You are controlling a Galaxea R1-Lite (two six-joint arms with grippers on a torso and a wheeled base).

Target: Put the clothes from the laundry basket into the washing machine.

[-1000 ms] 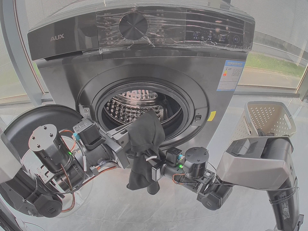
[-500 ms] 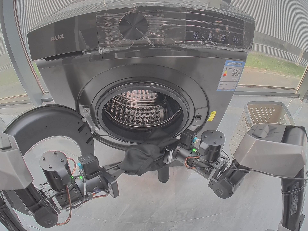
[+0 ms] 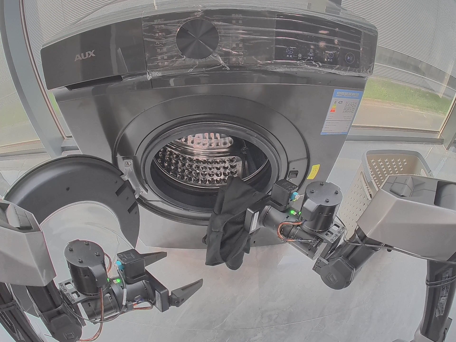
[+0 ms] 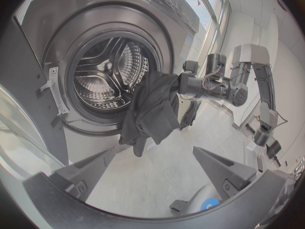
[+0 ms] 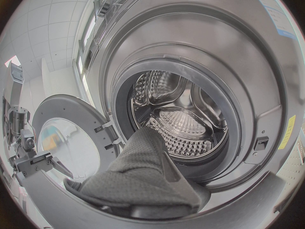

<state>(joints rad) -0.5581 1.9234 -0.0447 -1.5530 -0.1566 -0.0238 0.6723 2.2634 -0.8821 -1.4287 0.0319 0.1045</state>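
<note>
A black garment (image 3: 230,224) hangs in front of the lower rim of the washing machine's (image 3: 209,96) round opening, and my right gripper (image 3: 243,214) is shut on its upper part. In the left wrist view the same garment (image 4: 152,112) droops from that gripper (image 4: 176,86) just outside the steel drum (image 4: 108,77). In the right wrist view the cloth (image 5: 143,172) lies bunched over the fingers, with the drum (image 5: 181,118) straight behind it. My left gripper (image 3: 183,268) is low on the left, well above the floor, open and holding nothing.
The machine's door (image 3: 71,186) stands swung open to the left, close above my left arm. A beige laundry basket (image 3: 396,167) sits on the floor to the right of the machine, partly behind my right arm. Pale tiled floor (image 3: 266,305) lies in front.
My left gripper has let go of the garment, dropped down and to the left, and opened. My right gripper has lifted the garment up to the drum's lower rim.
</note>
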